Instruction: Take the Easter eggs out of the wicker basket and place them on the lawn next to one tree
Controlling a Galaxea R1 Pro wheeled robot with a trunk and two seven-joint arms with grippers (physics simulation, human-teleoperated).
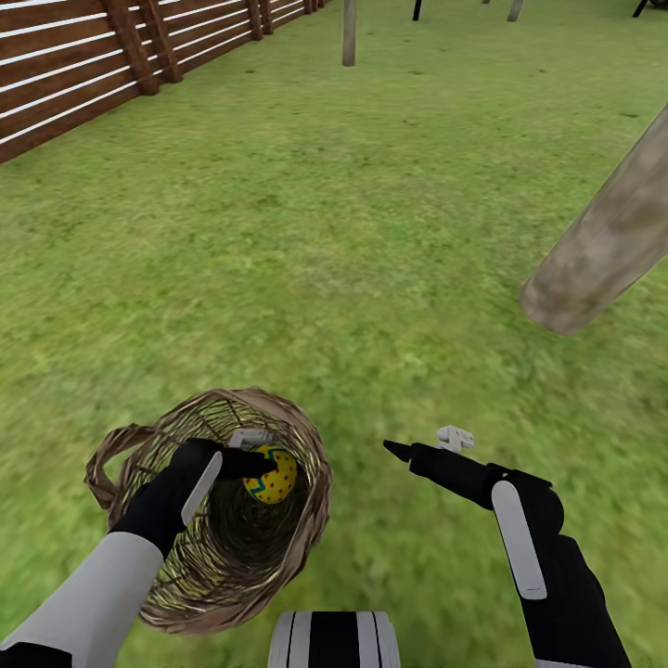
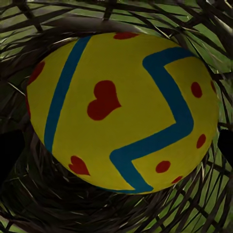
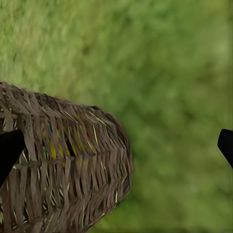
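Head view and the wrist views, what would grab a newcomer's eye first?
The bright yellow Easter egg with red hearts and blue zigzag bands stands out first, inside the tan-brown wicker basket on the green lawn, with the left gripper at it. Next comes the thick leaning grey-brown tree trunk, ahead to the right of the open right gripper.

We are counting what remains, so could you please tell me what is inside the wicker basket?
One yellow Easter egg with blue zigzag and red marks sits in the tan wicker basket, at the left gripper. The arm and weave hide the rest of the interior.
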